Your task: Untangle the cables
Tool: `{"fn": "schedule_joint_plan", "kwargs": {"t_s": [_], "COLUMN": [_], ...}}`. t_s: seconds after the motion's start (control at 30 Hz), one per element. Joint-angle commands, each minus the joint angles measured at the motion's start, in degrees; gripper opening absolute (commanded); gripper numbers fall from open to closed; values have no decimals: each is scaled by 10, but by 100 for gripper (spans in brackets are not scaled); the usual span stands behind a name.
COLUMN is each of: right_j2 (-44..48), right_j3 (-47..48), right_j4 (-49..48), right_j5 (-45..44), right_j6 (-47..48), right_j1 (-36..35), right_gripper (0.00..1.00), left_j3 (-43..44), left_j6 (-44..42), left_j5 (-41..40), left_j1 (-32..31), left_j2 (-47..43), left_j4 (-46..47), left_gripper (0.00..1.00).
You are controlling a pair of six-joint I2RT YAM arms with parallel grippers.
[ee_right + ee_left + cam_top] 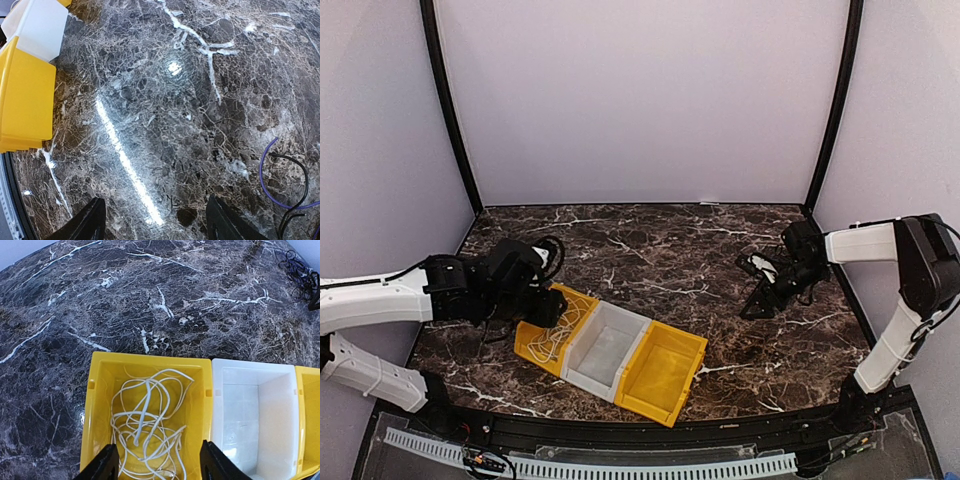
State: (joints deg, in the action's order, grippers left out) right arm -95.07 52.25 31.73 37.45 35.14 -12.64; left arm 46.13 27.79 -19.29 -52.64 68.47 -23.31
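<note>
A tangle of white cable lies in the left yellow bin; it also shows in the top view. My left gripper hangs open and empty just above that bin, its fingers wide apart over the cable; in the top view it is at the bin's far edge. A dark cable tangle lies on the table at the right and shows far off in the left wrist view. My right gripper is open and empty over bare marble, next to a purple cable and a black cable.
Three bins stand in a row at the front centre: the left yellow one, a white one and a right yellow one, both without cable. The dark marble table is walled on three sides. A cable tray runs along the near edge.
</note>
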Motion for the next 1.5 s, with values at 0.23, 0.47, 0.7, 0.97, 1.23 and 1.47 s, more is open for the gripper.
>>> {"fn": "schedule_joint_plan", "kwargs": {"t_s": [0.23, 0.47, 0.7, 0.97, 1.23, 1.47], "right_j2": [-7, -8, -9, -11, -14, -13], "right_j3": [13, 13, 13, 14, 14, 14], "right_j4": [6, 7, 8, 9, 9, 12], "right_j5": [2, 3, 3, 2, 2, 3], "right_j6": [6, 6, 7, 6, 7, 8], "right_j1": [-5, -5, -6, -6, -6, -6], "right_gripper": [71, 71, 71, 72, 72, 73], "left_j3": [-44, -55, -54, -34, -1, -21], "left_j6": [10, 31, 49, 41, 20, -14], "left_j5": [102, 176, 160, 141, 94, 64], "left_j1": [0, -1, -1, -1, -1, 4], "left_j2": [-112, -83, -18, 37, 47, 62], "left_j4": [-80, -88, -113, -108, -87, 23], "left_gripper": [51, 48, 41, 18, 0, 0]}}
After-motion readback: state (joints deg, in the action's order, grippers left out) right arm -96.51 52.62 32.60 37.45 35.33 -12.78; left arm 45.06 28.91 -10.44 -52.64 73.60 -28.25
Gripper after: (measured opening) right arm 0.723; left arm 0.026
